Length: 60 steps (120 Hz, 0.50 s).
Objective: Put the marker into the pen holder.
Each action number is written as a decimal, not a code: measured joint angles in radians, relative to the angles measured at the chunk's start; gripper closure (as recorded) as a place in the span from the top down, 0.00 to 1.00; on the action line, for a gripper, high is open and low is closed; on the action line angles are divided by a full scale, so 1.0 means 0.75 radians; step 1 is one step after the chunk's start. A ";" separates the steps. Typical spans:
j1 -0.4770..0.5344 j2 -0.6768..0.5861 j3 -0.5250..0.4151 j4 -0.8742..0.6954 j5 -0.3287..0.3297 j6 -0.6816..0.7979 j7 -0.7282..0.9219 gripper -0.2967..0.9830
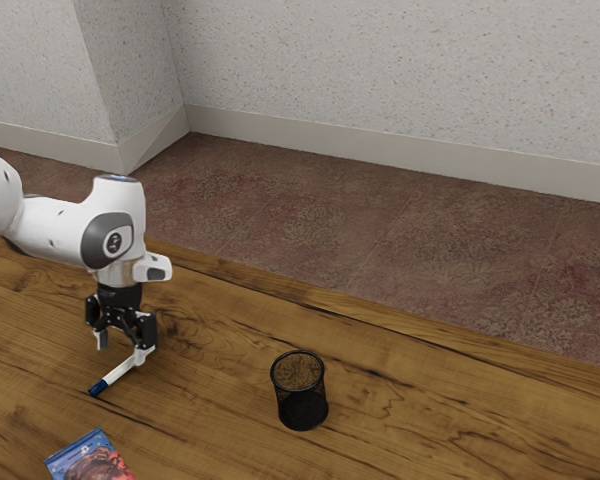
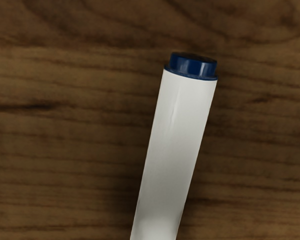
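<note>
My gripper (image 1: 124, 349) is low over the wooden table at the exterior view's left, its two fingers standing well apart. The white marker (image 1: 120, 374) with a dark blue cap lies slanted at the fingertips, its white end against or just by the finger on the exterior view's right. In the wrist view, the marker (image 2: 176, 145) runs up from the lower edge, ending in a short blue plug. The black mesh pen holder (image 1: 301, 392) stands upright, apart from the gripper, toward the exterior view's right.
A packet with blue and reddish print (image 1: 90, 460) lies on the table (image 1: 430, 410) at the exterior view's lower edge. Beyond the table's far edge are a carpeted floor (image 1: 380, 240) and a pale wall (image 1: 400, 70).
</note>
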<state>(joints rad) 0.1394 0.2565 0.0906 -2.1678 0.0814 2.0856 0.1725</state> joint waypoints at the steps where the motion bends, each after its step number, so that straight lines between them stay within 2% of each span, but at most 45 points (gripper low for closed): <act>1: 0.000 0.003 0.000 0.002 0.000 0.000 0.002 0.77; 33: -0.001 0.060 -0.001 0.046 -0.003 0.000 0.049 0.75; 60: -0.012 0.054 -0.008 0.055 0.013 0.003 0.074 0.41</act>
<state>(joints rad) 0.1304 0.2972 0.0844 -2.1267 0.0911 2.0878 0.2283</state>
